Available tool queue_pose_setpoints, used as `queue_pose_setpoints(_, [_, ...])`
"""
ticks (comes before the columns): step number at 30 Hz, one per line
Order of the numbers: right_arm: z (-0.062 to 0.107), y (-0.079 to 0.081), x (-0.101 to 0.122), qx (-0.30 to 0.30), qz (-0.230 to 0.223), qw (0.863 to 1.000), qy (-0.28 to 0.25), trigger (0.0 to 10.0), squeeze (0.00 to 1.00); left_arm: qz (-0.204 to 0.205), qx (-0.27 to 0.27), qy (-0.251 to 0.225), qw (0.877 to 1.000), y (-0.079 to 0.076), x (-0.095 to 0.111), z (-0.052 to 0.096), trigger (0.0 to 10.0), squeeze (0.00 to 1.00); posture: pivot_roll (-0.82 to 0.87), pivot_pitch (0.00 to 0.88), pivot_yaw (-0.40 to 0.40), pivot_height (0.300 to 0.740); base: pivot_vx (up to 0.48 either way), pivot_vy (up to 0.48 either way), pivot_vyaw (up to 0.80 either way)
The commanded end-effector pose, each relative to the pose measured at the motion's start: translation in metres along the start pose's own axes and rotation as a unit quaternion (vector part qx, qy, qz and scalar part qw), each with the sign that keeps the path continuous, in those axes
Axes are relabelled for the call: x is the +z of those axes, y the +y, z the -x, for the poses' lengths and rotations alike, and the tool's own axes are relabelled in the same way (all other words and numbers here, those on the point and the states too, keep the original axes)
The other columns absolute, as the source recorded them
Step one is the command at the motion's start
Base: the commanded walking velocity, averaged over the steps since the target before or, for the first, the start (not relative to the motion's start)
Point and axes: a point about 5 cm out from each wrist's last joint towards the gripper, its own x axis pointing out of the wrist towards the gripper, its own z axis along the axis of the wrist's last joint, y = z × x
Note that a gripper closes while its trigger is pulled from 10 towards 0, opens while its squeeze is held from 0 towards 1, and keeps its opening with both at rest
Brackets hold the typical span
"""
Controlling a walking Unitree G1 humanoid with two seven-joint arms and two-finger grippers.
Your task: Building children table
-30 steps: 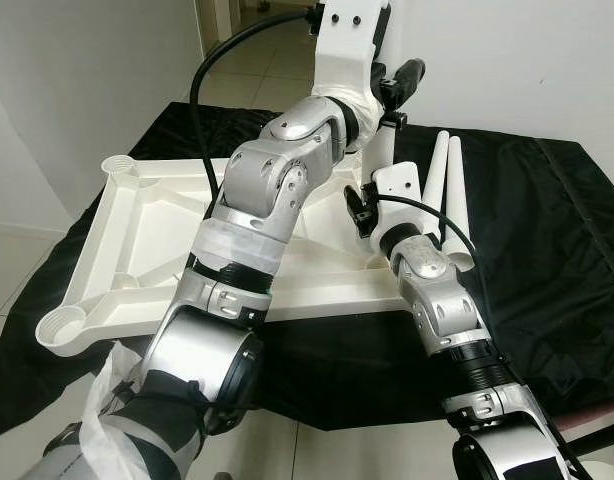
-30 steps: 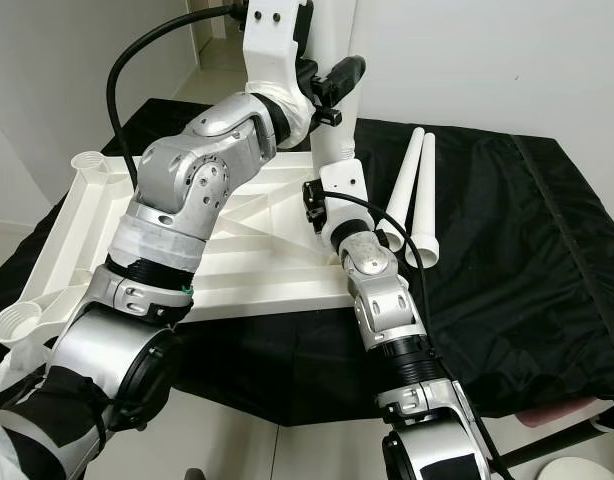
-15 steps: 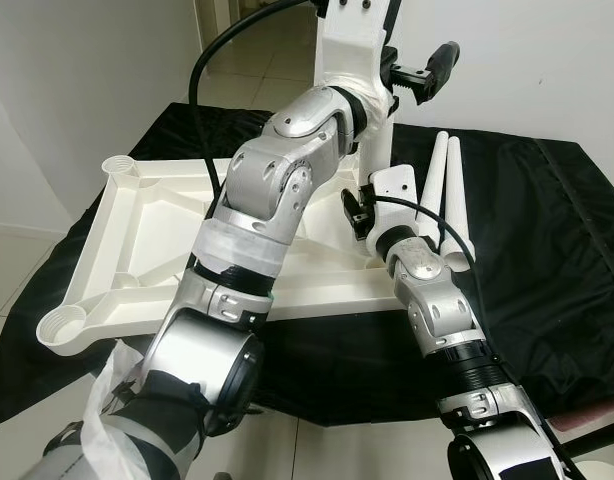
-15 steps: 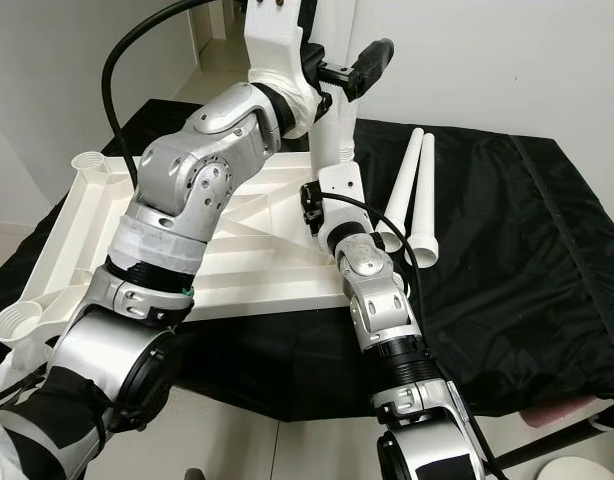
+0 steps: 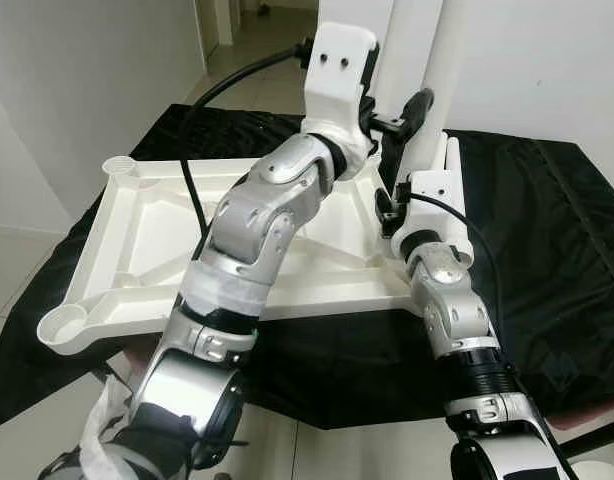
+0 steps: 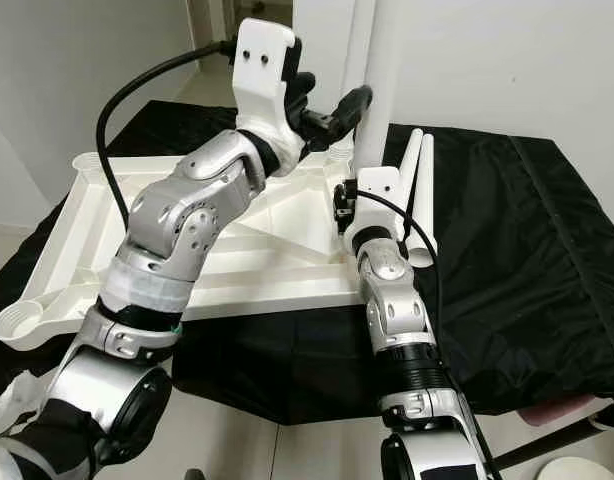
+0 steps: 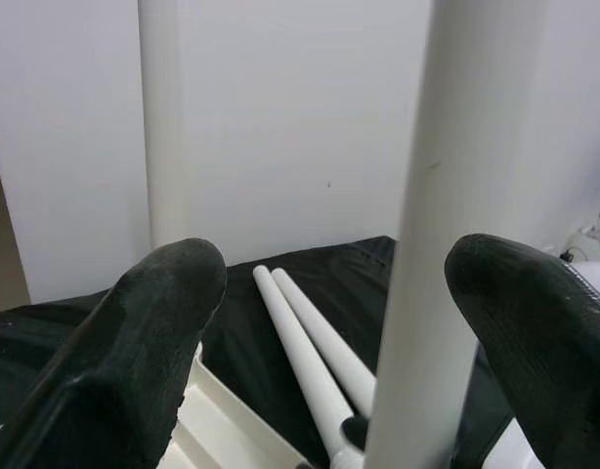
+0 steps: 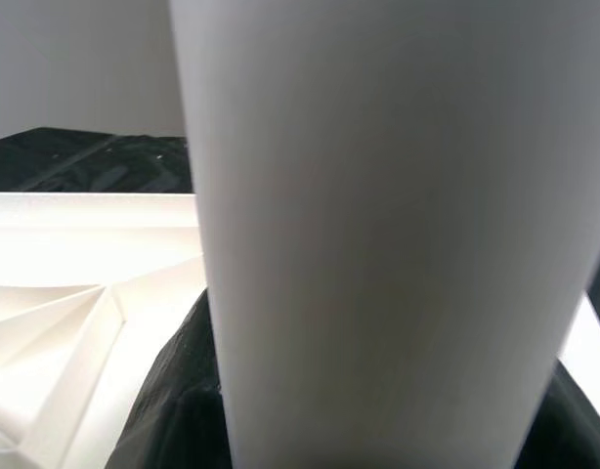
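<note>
Left wrist view shows the left gripper [image 7: 320, 332] spread open around an upright table leg [image 7: 447, 195], which the right gripper [image 8: 368, 410] clamps low, so seating it in the tabletop [image 5: 147, 230] socket seemingly comes next.

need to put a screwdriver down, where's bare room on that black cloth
Free: the black cloth right of the two loose legs. Crowded: the tabletop's near right corner, where both arms work around the upright leg.
</note>
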Motion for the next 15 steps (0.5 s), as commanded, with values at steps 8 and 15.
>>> queue_pose_setpoints(8, [0.015, -0.024, -0.006, -0.039, 0.014, 0.999, -0.011, 10.0, 0.00, -0.027, -0.017, 0.034, 0.999, 0.005, -0.023, 0.019, 10.0, 0.00, -0.01, 0.008, 0.004, 0.740, 0.000, 0.000, 0.00])
queue_pose_setpoints(15, [0.027, -0.033, -0.016, -0.047, 0.031, 0.998, -0.004, 10.0, 0.00, -0.037, -0.007, 0.060, 0.998, 0.010, -0.040, 0.031, 10.0, 0.00, -0.01, 0.010, 0.004, 0.740, 0.000, 0.000, 0.00])
